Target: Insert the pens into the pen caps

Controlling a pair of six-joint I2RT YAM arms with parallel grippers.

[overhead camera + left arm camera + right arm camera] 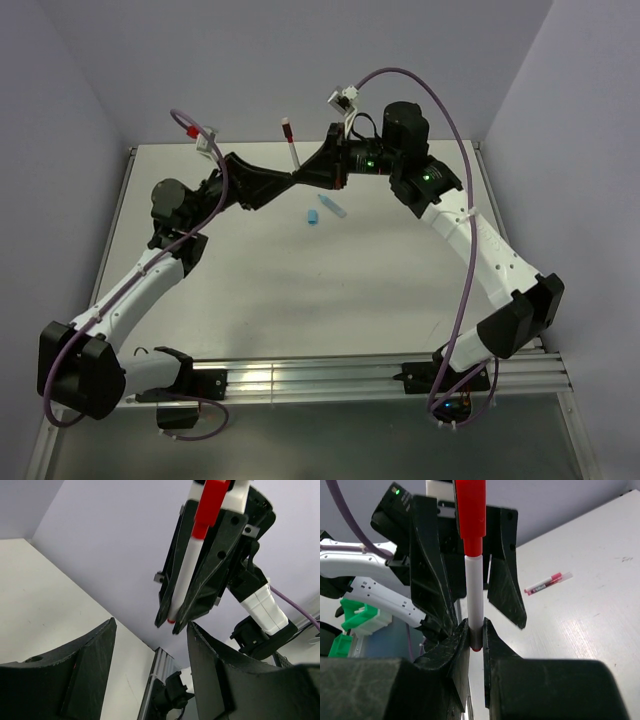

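White pen (291, 150), red-capped, stands upright near 12 o'clock above the surface (300, 300), clenched at its foot by the right gripper (476, 631), seemingly to present the barrel to the released left gripper (152, 625) straddling it.

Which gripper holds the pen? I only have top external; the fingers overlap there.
Observer: The right gripper; right wrist shows its fingers clamped on the pen at its lower end.
Operator: Left open?
Observer: Yes; left wrist shows the left gripper with fingers apart, neither touching the pen.
Operator: Other pens?
Observer: Two pink-red pens lie on the table, seen from right wrist only, and a light-blue one, seen from top external.
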